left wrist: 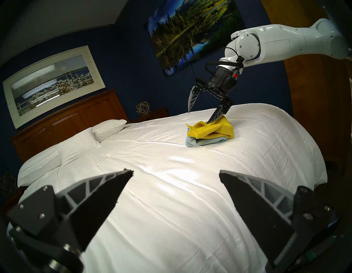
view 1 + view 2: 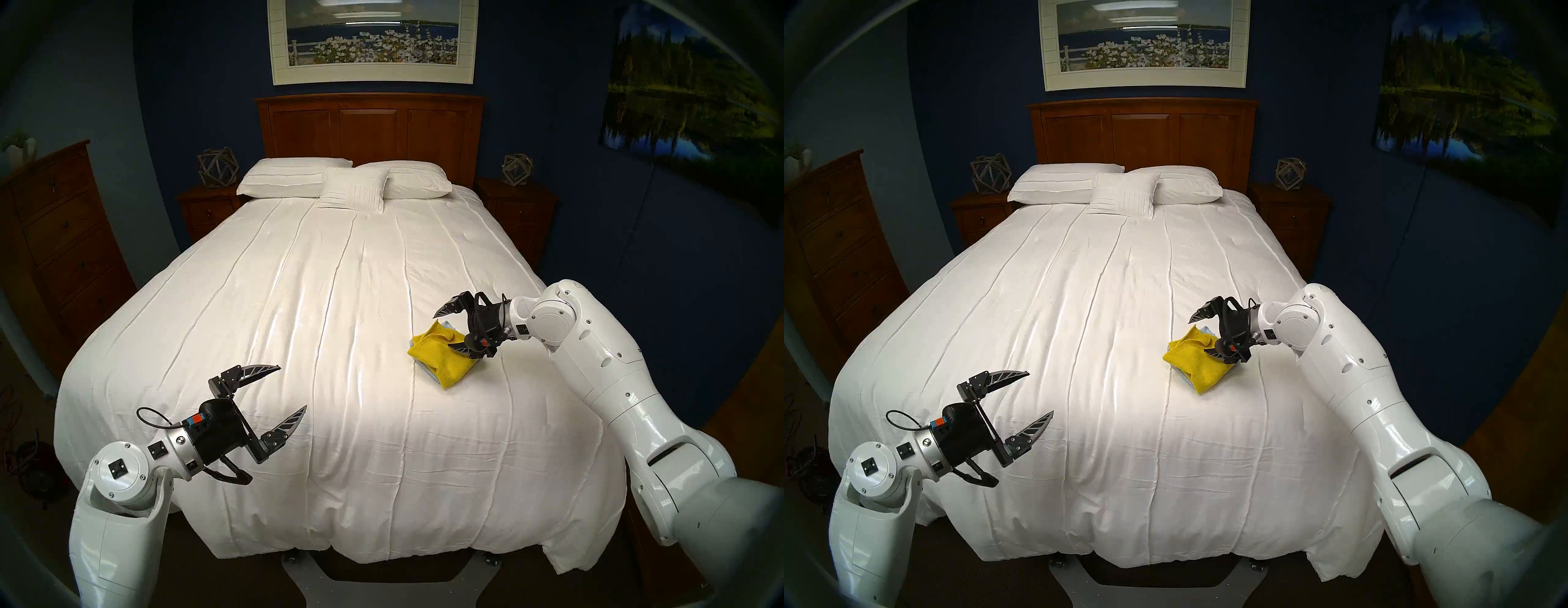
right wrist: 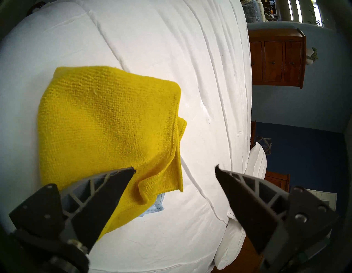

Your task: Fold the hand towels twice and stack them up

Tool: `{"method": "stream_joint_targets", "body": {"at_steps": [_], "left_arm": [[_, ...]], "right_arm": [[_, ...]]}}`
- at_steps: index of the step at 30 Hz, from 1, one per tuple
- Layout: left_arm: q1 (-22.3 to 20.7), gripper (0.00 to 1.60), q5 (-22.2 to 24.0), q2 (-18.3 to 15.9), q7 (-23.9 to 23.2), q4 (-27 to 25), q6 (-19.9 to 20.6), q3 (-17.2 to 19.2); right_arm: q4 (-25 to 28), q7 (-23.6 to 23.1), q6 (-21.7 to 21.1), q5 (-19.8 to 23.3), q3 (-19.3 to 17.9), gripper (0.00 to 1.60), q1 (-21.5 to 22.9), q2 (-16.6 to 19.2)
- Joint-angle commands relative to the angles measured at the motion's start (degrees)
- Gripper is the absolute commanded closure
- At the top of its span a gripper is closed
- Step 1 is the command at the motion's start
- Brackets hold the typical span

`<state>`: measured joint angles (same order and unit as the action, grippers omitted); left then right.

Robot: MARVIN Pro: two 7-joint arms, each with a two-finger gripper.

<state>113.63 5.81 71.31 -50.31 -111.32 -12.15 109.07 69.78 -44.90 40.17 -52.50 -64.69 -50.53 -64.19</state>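
White bedspread (image 2: 322, 322) covers the bed in a dark blue bedroom, pillows (image 2: 292, 180) lined up at the 12 o'clock end under a wooden headboard (image 2: 369, 123). At about 3 o'clock on the bedspread the yellow towel (image 2: 441, 354) lies folded on top of the blue towel (image 1: 202, 142), of which only slivers show at the edges. The right gripper (image 2: 445, 331) hangs over the pile with its fingers spread wide and nothing between them; one fingertip looks to be touching, or just above, the yellow cloth. The left gripper (image 2: 292, 388) waits well apart at 8 o'clock, also spread and empty.

The stack looks done but untidy: a loose yellow corner sticks up at the pile's 12 o'clock side. If the right gripper pulls away sideways, that low fingertip could snag the fuzzy cloth and drag the top towel off or unfold it. Lifting straight up seems safer. The soft, slippery-looking bedspread could also let the pile slide if nudged.
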Motion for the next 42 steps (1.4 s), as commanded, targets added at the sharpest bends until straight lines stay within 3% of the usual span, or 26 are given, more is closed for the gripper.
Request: {"method": "stream_joint_targets", "body": {"at_steps": [1, 11, 16, 19, 27, 30, 36, 42], "left_arm": [[-0.11, 0.00, 0.16, -0.08, -0.04, -0.95, 0.00, 0.20], [-0.12, 0.00, 0.12, -0.01, -0.11, -0.97, 0.02, 0.24], [-0.12, 0.00, 0.10, 0.02, -0.14, -0.99, 0.05, 0.26], [-0.14, 0.00, 0.09, 0.03, -0.15, -0.96, 0.02, 0.26], [-0.23, 0.00, 0.06, 0.07, -0.18, -0.82, -0.06, 0.23], [-0.28, 0.00, 0.03, 0.10, -0.20, -0.74, -0.09, 0.22], [-0.32, 0.00, 0.00, 0.13, -0.23, -0.71, -0.10, 0.23], [-0.33, 0.00, -0.02, 0.18, -0.29, -0.75, -0.08, 0.26]], "right_arm": [[-1.54, 2.85, 0.18, -1.58, -0.39, 0.00, 3.76, -1.97], [-3.52, 7.48, -0.37, -4.82, -1.29, 0.00, 3.88, -2.88], [-1.66, 6.32, 1.20, -4.87, -1.23, 0.00, 3.16, -1.49], [2.40, 3.36, 3.15, -2.73, -1.90, 0.00, 1.48, 1.05], [7.03, -1.21, 5.39, 1.33, -5.04, 0.00, -1.24, 6.24], [10.69, -4.31, 6.35, 4.50, -6.93, 0.00, -4.24, 9.38], [13.84, -7.29, 6.63, 9.12, -9.35, 0.00, -8.31, 12.05], [19.80, -10.60, 5.15, 16.47, -11.83, 0.00, -14.59, 14.95]]}}
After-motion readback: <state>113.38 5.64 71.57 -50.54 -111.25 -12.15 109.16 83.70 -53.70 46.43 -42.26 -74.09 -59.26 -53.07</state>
